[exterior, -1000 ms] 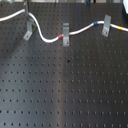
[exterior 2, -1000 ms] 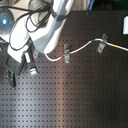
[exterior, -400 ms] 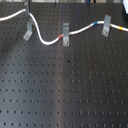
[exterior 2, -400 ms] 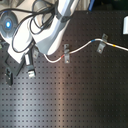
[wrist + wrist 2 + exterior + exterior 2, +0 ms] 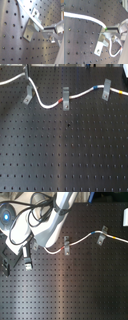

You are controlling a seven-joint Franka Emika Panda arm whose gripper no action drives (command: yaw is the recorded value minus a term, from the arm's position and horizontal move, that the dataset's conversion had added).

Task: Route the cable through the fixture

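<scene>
The white cable (image 5: 47, 105) crosses the back of the black perforated board. It passes the middle metal fixture (image 5: 65, 105) at its red band and the right fixture (image 5: 106, 90) between its blue and yellow bands. It bends over the left fixture (image 5: 27, 98). My gripper (image 5: 27, 259) hangs over that left fixture; the white arm hides most of it. In the second wrist view the cable (image 5: 86, 17) runs between the jaws (image 5: 108, 29), right above the bracket (image 5: 101, 44). The first wrist view shows the bracket (image 5: 30, 31) and the cable.
The board (image 5: 65, 159) is bare perforated metal in front of the fixtures. In the second exterior view, dark hoses and a blue-lit unit (image 5: 6, 216) sit at the second exterior view's upper left. A white box (image 5: 125, 216) is at the second exterior view's right edge.
The arm has shifted slightly near the left fixture. The cable keeps nearly the same course through the middle and right fixtures.
</scene>
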